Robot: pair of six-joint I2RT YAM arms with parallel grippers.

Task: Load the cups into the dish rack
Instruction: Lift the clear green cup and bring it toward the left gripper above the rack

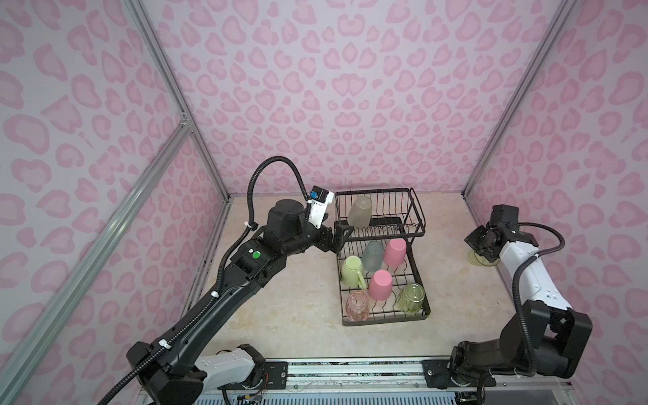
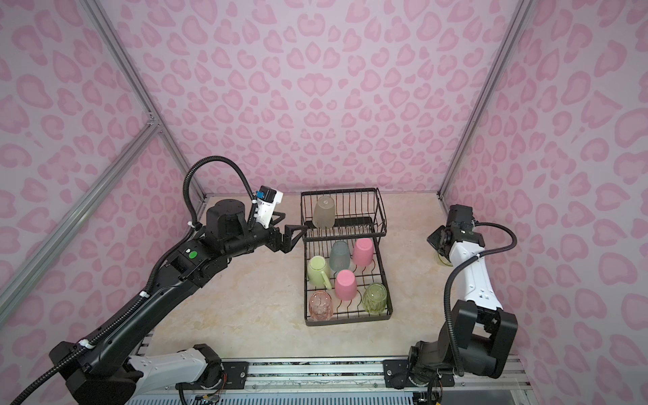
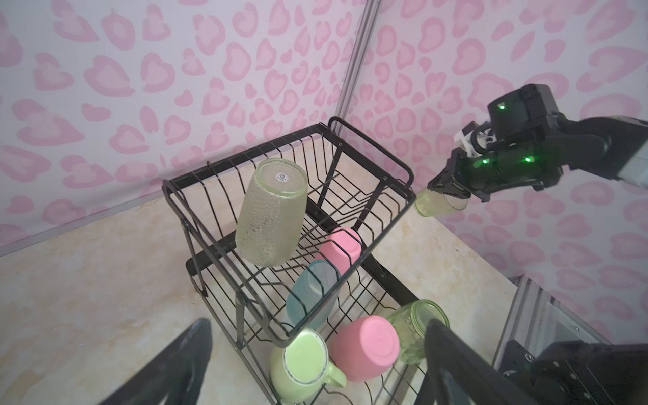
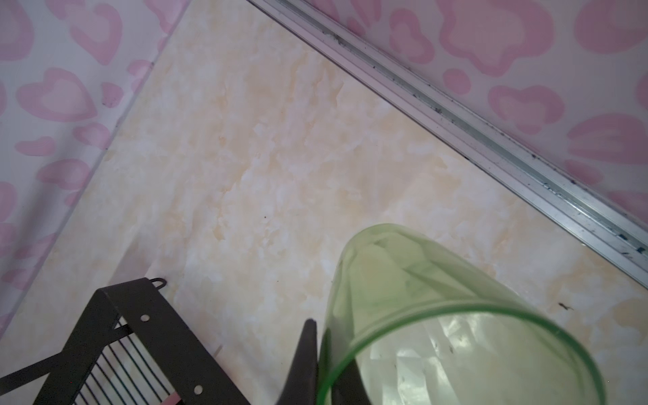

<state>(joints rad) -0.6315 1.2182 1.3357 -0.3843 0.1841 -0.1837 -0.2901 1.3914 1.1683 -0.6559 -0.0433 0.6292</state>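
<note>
Right gripper [image 3: 447, 192] is clamped tight on the rim of a clear green glass [image 4: 456, 315], which is near the right edge of the marbled beige desk [image 1: 280, 298], well apart from the black wire two-tier dish rack [image 1: 417, 317]. Left gripper [image 1: 338, 240] hangs with fingers spread wide, just beside the raised basket [image 1: 415, 207], where a frosted whitish tumbler [image 1: 360, 211] leans bottom-up. Six more cups [image 1: 380, 284] sit in the lower tray [image 1: 345, 312].
</note>
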